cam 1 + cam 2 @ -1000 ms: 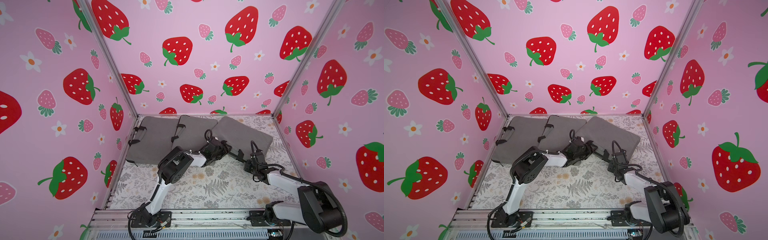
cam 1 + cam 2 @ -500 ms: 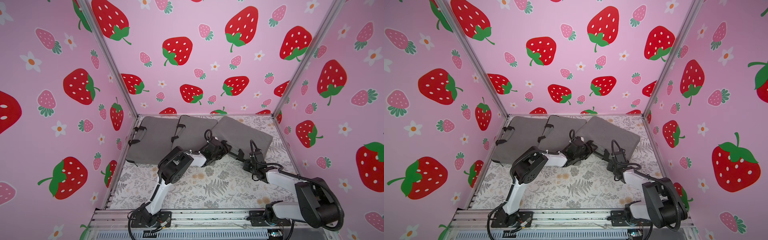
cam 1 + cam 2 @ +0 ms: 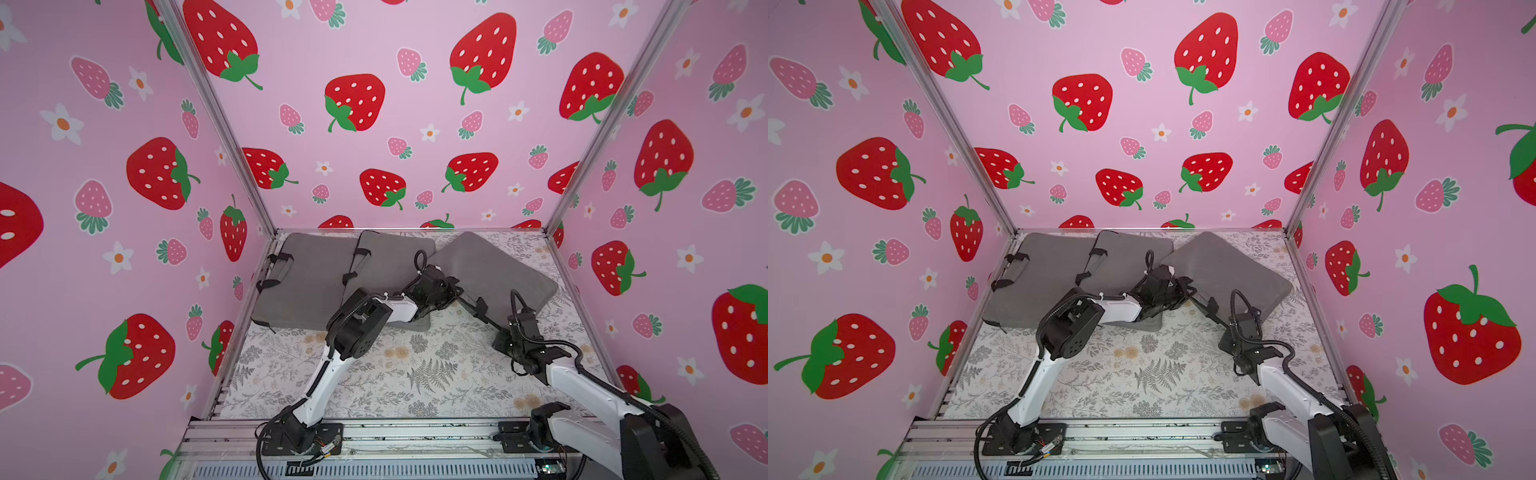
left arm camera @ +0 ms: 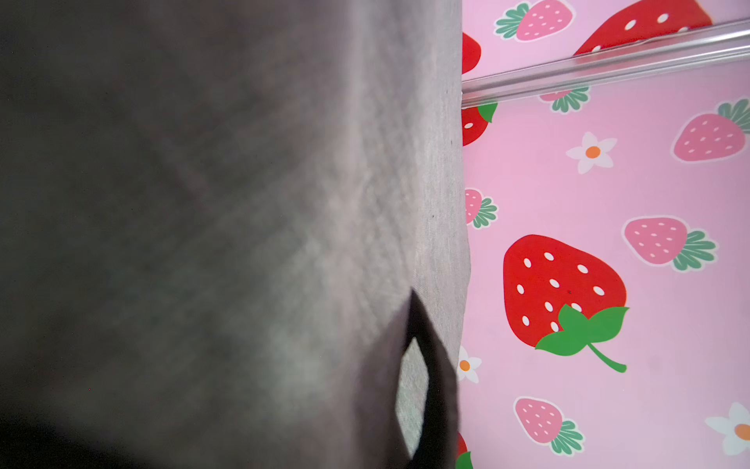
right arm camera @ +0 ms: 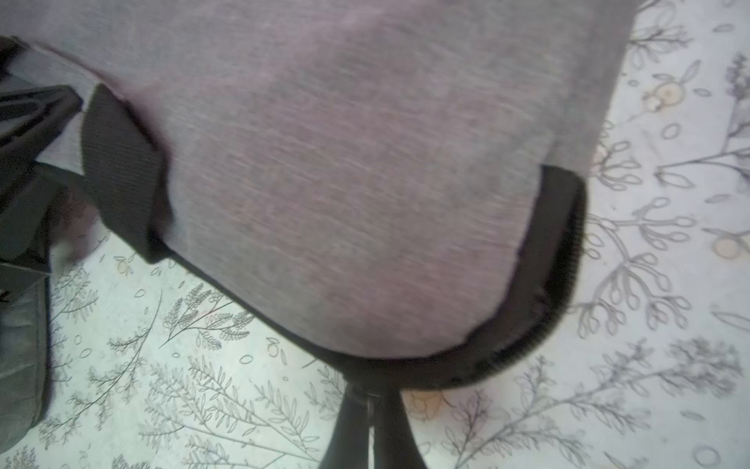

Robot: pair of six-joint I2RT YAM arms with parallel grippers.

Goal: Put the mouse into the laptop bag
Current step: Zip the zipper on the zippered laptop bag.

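Observation:
The mouse is hidden in every view. The grey laptop bag (image 3: 494, 266) (image 3: 1225, 266) lies at the back right, turned at an angle. My left gripper (image 3: 455, 291) (image 3: 1190, 289) is at the bag's near left edge by its handle and is shut on the bag there. In the left wrist view the bag's fabric (image 4: 284, 203) fills most of the frame, with a black strap loop (image 4: 430, 357) close by. My right gripper (image 5: 370, 400) (image 3: 498, 330) is shut on the zipper pull at the bag's black zipper rim (image 5: 560, 251).
Two more grey laptop bags (image 3: 307, 282) (image 3: 386, 262) lie overlapped at the back left, with handles toward the left wall. Pink strawberry walls (image 3: 415, 124) close three sides. The floral table cover (image 3: 415, 374) stretches to the front rail (image 3: 415, 432).
Both grippers have shut, the right one first on the zipper pull, then the left on the bag's edge. The arms have moved a few centimetres.

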